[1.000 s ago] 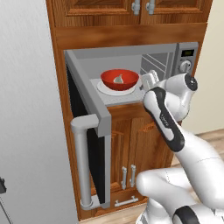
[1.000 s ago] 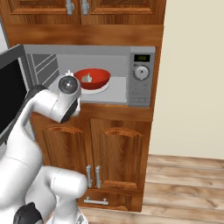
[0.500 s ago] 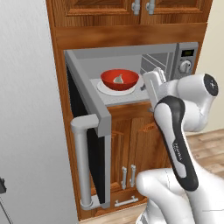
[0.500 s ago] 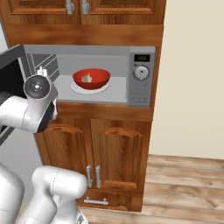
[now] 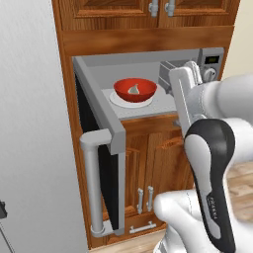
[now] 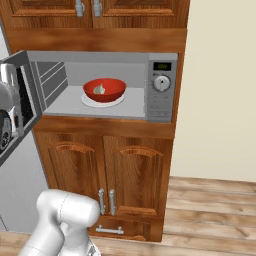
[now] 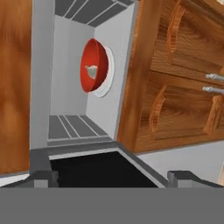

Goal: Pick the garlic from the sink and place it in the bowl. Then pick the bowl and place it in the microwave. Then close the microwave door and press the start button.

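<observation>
We see brown wood cupboards (image 6: 105,180) around the microwave (image 6: 102,85). The microwave door (image 5: 101,163) still hangs wide open. The red bowl (image 5: 135,90) sits on the white plate (image 5: 118,100) inside, and the garlic (image 5: 133,89) lies in the bowl. Our arm has swung back out and away from the bowl, so closing the door looks like the next job. The hand view shows the dark door window close below the gripper (image 7: 111,177); its fingers stand wide apart and look empty, we think.
</observation>
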Tool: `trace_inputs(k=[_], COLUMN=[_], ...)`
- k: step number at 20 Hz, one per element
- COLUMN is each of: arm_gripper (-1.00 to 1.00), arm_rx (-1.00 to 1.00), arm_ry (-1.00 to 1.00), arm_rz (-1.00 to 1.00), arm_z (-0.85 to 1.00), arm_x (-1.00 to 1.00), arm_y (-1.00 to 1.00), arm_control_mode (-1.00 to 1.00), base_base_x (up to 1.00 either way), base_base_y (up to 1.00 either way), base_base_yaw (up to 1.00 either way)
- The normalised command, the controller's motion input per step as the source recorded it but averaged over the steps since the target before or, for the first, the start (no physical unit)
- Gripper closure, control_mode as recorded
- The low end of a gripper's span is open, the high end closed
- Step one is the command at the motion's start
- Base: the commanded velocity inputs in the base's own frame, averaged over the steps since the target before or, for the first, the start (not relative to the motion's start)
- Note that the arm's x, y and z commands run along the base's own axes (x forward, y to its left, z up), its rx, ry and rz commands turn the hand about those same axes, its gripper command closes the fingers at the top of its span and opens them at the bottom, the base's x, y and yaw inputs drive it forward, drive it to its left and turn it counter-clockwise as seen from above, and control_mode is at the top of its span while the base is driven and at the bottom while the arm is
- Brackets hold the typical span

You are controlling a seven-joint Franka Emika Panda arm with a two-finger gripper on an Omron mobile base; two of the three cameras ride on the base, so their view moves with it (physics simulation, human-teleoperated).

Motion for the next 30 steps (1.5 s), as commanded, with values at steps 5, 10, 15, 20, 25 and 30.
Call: trace_inputs(k=[5,10,15,20,25,30], arm_gripper=[-1.00,-1.00,-1.00,-1.00,-1.00,-1.00], arm_rx=[0.00,0.02,0.01,0.00,0.00,0.00], arm_ry=[0.00,-0.05,-0.07,-0.05,-0.06,-0.11], arm_rz=[-0.04,-0.09,-0.17,-0.17,-0.18,-0.12], arm_z=[0.69,0.04,0.00,-0.01,-0.27,-0.40], arm_x=[-1.00,-1.00,-1.00,-0.94,-0.36,-0.06], arm_y=[0.30,0.00,0.07,0.35,0.65,0.73], arm_control_mode=[-1.00,-1.00,-1.00,-1.00,-1.00,-1.00], base_base_x=[0.00,0.00,0.00,0.00,0.00,0.00], base_base_y=[0.00,0.00,0.00,0.00,0.00,0.00], base_base_yaw=[0.00,0.00,0.00,0.00,0.00,0.00])
